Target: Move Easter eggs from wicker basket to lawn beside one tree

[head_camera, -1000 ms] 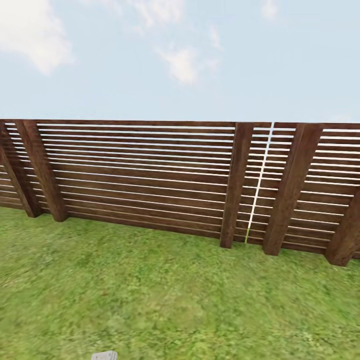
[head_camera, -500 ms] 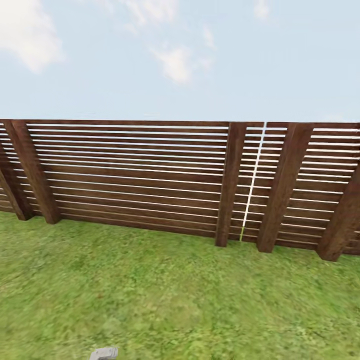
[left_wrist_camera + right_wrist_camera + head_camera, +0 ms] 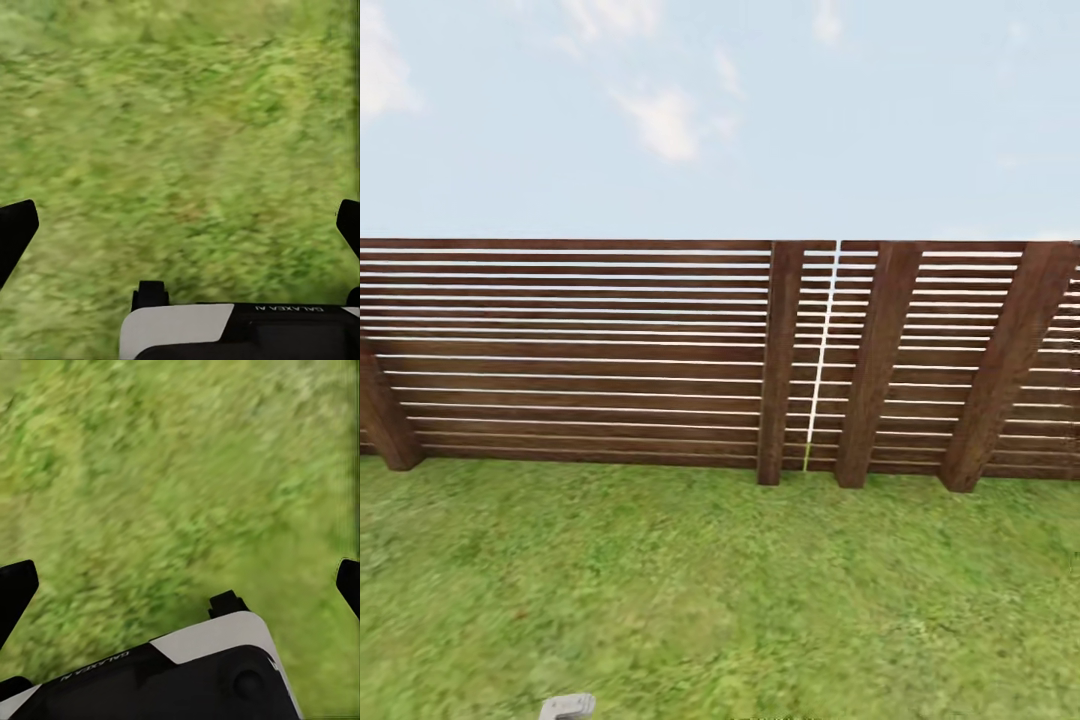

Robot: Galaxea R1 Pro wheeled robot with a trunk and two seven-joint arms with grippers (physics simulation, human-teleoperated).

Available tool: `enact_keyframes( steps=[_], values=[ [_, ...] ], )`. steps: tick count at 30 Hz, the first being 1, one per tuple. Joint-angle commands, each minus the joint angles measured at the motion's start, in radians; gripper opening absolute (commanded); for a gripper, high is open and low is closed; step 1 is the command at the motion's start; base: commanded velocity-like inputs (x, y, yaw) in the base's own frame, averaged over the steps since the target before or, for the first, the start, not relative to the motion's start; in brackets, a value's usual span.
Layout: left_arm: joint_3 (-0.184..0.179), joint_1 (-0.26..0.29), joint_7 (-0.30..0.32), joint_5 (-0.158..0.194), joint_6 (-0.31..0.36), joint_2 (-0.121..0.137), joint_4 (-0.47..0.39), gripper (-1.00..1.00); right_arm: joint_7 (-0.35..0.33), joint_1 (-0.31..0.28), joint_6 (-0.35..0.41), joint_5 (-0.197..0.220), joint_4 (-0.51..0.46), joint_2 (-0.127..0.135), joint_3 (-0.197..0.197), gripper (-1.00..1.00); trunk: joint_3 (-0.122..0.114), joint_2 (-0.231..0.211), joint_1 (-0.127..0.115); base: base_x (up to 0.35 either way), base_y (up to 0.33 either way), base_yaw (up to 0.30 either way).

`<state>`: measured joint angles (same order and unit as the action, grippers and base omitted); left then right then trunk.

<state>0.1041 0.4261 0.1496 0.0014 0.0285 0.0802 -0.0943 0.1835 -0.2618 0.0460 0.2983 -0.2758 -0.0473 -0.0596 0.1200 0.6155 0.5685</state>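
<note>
The lawn [image 3: 720, 600] stretches in front of me up to the garden's brown slatted fence [image 3: 580, 350]. The Easter eggs, the wicker basket and the tree are out of view. In the left wrist view my left gripper [image 3: 181, 225] is open, its dark fingertips [image 3: 15, 229] wide apart over blurred grass, with nothing between them. My right gripper [image 3: 181, 585] is open too, fingertips [image 3: 15, 585] spread above bare grass. A small grey piece of my left arm [image 3: 567, 707] pokes in at the bottom edge of the head view.
The fence runs across the whole width, with thick slanted posts [image 3: 780, 360] and a narrow bright gap [image 3: 822, 350] between two panels. Blue sky with thin clouds lies above it. Grass [image 3: 180, 112] lies under both grippers.
The whole head view has slid left, so the camera has turned to the right along the fence. The fence posts themselves have not moved, and the grey arm piece stays put.
</note>
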Motion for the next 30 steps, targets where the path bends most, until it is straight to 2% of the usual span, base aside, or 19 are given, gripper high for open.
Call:
enact_keyframes(
  steps=[1,30],
  values=[
    [0.008,0.0,0.005,0.0,0.003,0.001,-0.001,1.0,0.002,0.0,0.005,-0.001,-0.002,-0.001,-0.006,1.0,0.002,0.002,0.0,0.0,0.0,-0.274],
    [0.009,-0.001,0.011,0.002,0.002,0.0,-0.001,1.0,0.001,0.0,0.014,-0.001,0.0,0.0,-0.006,1.0,0.029,0.002,0.0,0.0,0.0,-0.244]
  ],
)
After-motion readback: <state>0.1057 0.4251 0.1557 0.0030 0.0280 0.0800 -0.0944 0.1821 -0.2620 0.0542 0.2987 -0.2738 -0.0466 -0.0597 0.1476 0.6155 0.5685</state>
